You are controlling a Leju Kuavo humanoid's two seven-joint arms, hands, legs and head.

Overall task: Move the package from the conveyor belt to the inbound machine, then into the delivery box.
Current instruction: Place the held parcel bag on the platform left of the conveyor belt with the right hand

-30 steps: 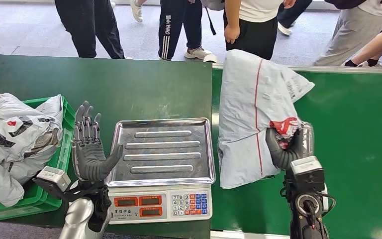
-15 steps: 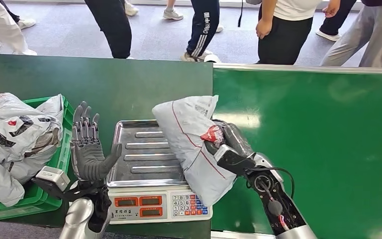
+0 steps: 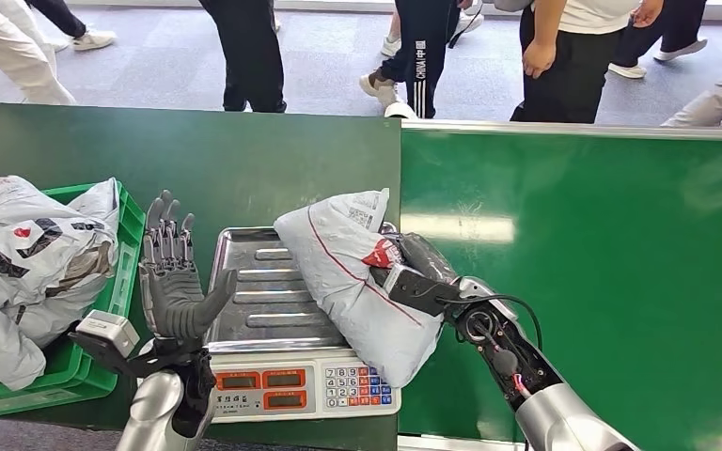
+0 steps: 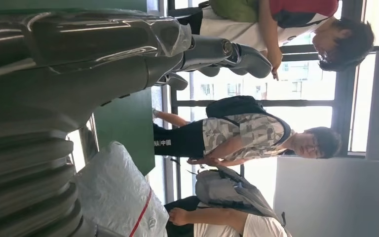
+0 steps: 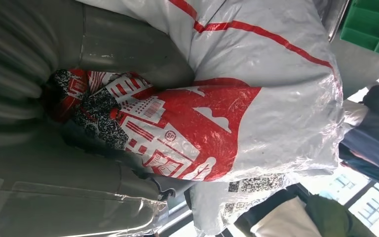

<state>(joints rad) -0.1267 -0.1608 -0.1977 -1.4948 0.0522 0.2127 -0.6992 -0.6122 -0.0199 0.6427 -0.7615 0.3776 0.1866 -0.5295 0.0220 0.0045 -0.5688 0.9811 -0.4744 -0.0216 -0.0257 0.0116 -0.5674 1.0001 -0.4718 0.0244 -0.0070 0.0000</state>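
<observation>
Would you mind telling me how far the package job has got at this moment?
Done: the package is off the green conveyor belt. In hand: the right hand grips it over the scale tray, partly overhanging the tray's right edge; whether it rests there is unclear. Left: releasing it, then moving it to the green delivery box, which already holds bags. The left hand is open beside the tray.

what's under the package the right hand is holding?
The package, gripped by the right hand, lies over the right side of the scale's steel tray and overhangs the keypad. Whether it rests on the tray cannot be told; the tray's right edge is covered.
</observation>
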